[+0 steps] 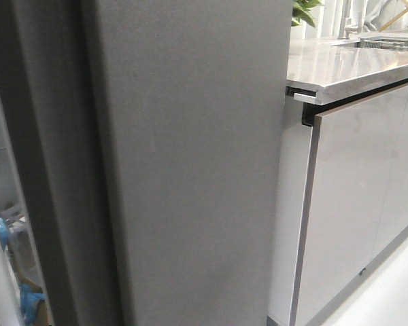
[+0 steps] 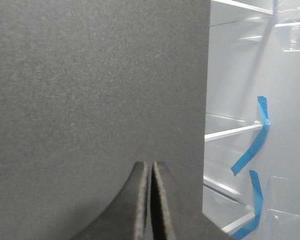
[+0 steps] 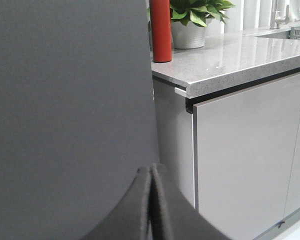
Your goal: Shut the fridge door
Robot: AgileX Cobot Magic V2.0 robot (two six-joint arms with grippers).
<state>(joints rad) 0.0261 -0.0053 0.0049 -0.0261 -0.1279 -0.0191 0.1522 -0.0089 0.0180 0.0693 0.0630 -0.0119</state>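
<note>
Door (image 2: 90, 85) stands upright right ahead of our left claw (image 2: 151, 200); both claws are closed and empty, the right claw (image 3: 151, 205) also near it.

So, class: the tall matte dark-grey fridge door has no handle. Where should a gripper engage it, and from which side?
No grip suits the tall matte dark-grey fridge door: its face is flat and handle-less. Push the outer face near the free edge, probably with the closed left gripper facing it.

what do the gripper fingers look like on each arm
Only the fingertips show, in the wrist views. The left gripper and right gripper look alike: two matte black fingers with curved outer edges that flare toward the base and a slightly rough surface. No cables, markings or arm links are visible.
</note>
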